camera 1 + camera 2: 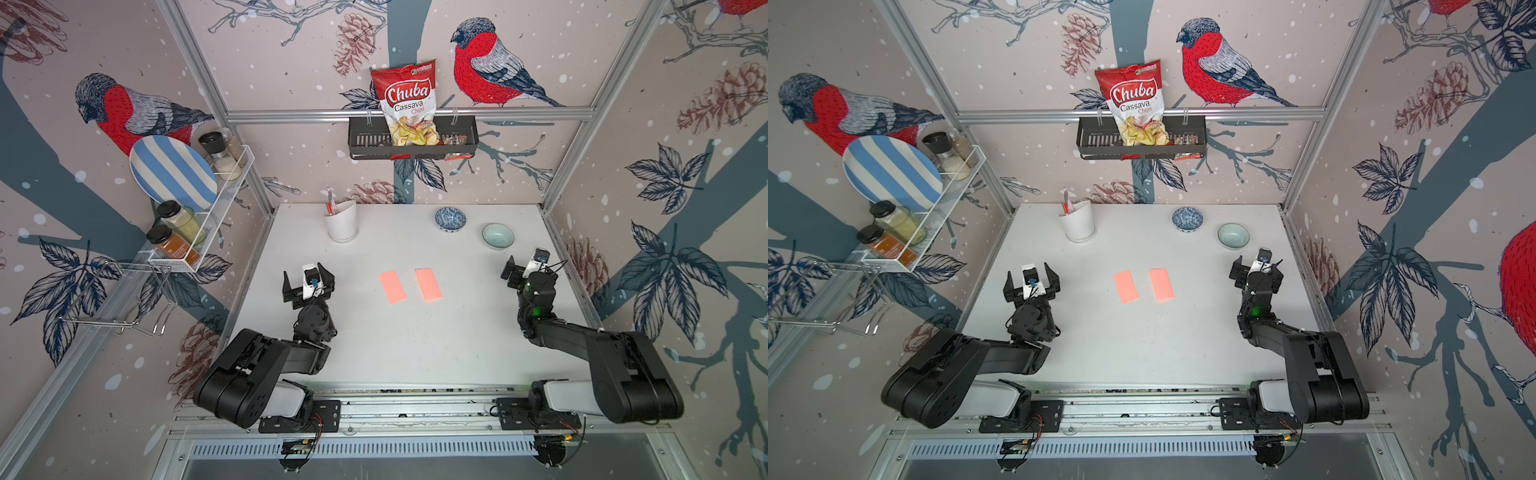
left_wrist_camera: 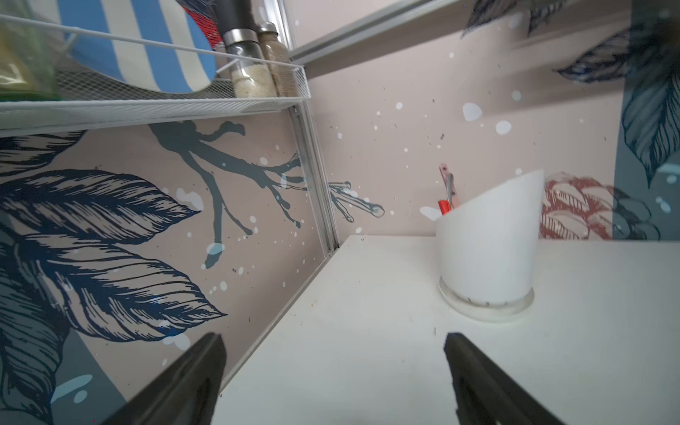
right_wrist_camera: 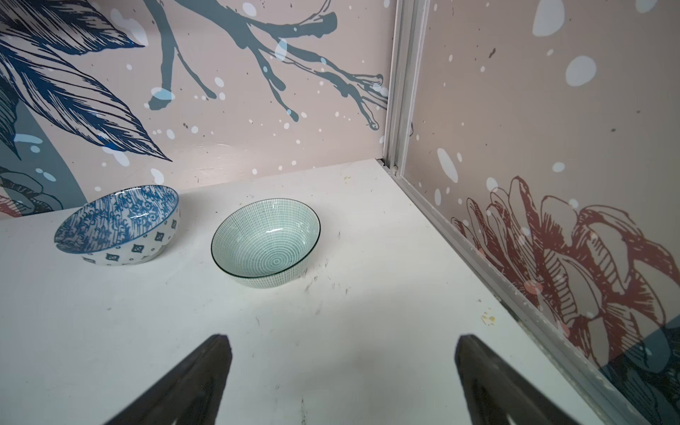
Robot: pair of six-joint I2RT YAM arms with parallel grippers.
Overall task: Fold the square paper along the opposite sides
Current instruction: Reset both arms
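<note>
Two salmon-pink paper rectangles lie flat, side by side, in the middle of the white table point(image 1: 415, 340): one paper point(image 1: 392, 286) point(image 1: 1126, 286) on the left, the other paper point(image 1: 429, 284) point(image 1: 1161, 284) just to its right. Neither wrist view shows them. My left gripper point(image 1: 308, 274) point(image 1: 1030, 272) point(image 2: 333, 336) hovers well to the left of the papers, open and empty. Far to their right, near the table's right edge, my right gripper point(image 1: 530, 266) point(image 1: 1257, 266) point(image 3: 343, 336) is also open and empty.
A white utensil cup point(image 1: 341, 226) point(image 2: 485, 250) stands at the back left. A blue patterned bowl point(image 1: 450, 218) point(image 3: 117, 224) and a pale green bowl point(image 1: 498, 236) point(image 3: 266, 243) sit at the back right. A wire spice rack point(image 1: 195, 232) hangs on the left wall.
</note>
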